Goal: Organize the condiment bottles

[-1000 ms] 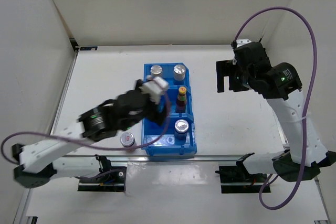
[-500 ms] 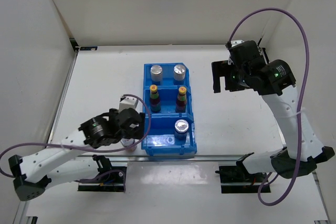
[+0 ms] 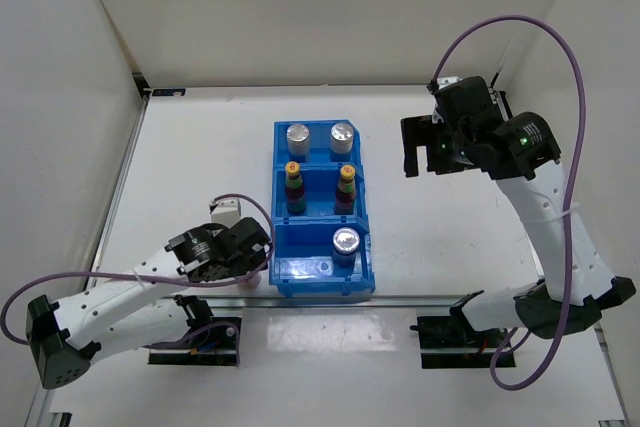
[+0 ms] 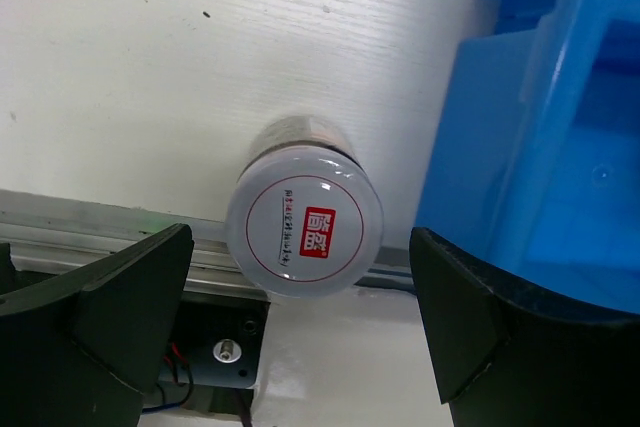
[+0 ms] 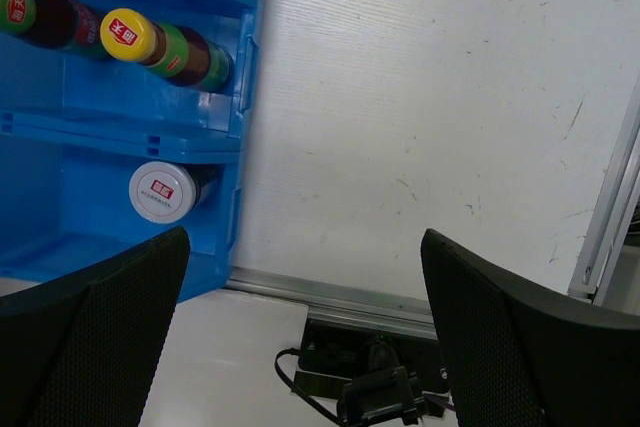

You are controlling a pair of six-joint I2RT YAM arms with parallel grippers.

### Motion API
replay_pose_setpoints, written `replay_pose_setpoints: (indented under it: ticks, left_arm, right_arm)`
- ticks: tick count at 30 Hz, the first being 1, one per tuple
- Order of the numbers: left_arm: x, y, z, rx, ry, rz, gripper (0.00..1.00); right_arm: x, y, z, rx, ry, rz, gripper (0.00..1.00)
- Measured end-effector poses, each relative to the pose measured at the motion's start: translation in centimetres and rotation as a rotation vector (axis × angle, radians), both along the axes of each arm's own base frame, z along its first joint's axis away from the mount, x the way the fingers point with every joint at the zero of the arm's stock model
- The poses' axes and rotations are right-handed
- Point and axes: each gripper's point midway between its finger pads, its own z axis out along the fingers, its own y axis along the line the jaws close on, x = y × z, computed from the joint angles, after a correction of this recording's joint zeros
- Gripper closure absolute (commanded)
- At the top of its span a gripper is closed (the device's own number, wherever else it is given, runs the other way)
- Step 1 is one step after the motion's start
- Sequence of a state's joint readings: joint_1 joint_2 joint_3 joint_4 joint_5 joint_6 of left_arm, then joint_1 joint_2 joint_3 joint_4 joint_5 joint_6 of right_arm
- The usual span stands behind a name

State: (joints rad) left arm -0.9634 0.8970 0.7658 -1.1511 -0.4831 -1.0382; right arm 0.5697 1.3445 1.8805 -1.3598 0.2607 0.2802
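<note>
1. Hovering over the loose jar (image 4: 304, 230), the left end effector (image 4: 298, 247) has its fingers spread as wide as they go and grips nothing. That silver-lidded jar stands upright on the surface (image 3: 180, 167) by the front edge, at about eight o'clock of the blue bin (image 3: 318, 285) and just beside its outer wall.
2. A second ago this arm was over the bin's middle compartment. It has since swung back to the near edge, which I read as one placement finished and the last pick beginning.
3. In the nearest compartment, a near jar (image 3: 346, 240) stands at the three o'clock side. The free space at nine o'clock looks like the loose jar's slot.
4. The middle compartment now shows a yellow-capped bottle (image 3: 294, 179) at nine o'clock and its twin (image 3: 346, 179) at three o'clock, both upright.
5. The farthest compartment holds a far jar (image 3: 298, 133) and a second far jar (image 3: 342, 133) side by side.
6. At two o'clock of the bin and well apart from it, the right end effector (image 3: 424, 152) hangs wide open and empty.
</note>
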Motion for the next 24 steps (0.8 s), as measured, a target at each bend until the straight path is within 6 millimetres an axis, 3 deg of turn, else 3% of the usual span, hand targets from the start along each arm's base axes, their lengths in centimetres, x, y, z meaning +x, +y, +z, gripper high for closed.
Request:
replay_pose_setpoints:
  ticks: [9,17,18,24]
  left_arm:
    - [0.0,0.8,-1.7,0.018,0.035,0.093,0.0]
    - [0.7,1.3,-2.7,0.06,0.063,0.161,0.09]
    - [0.8,1.2,-2.8,0.063,0.065,0.164,0.12]
    - [1.1,0.9,-2.9,0.051,0.064,0.172,0.52]
  right_arm:
    - [0.1,0.6,-0.5,0.008,0.025,0.016,0.0]
    - [0.0,0.9,-0.6,0.016,0.034,0.026,0.0]
    - [0.0,0.9,-0.6,0.017,0.035,0.027,0.0]
    - [0.0,1.0,-0.6,0.02,0.037,0.03,0.0]
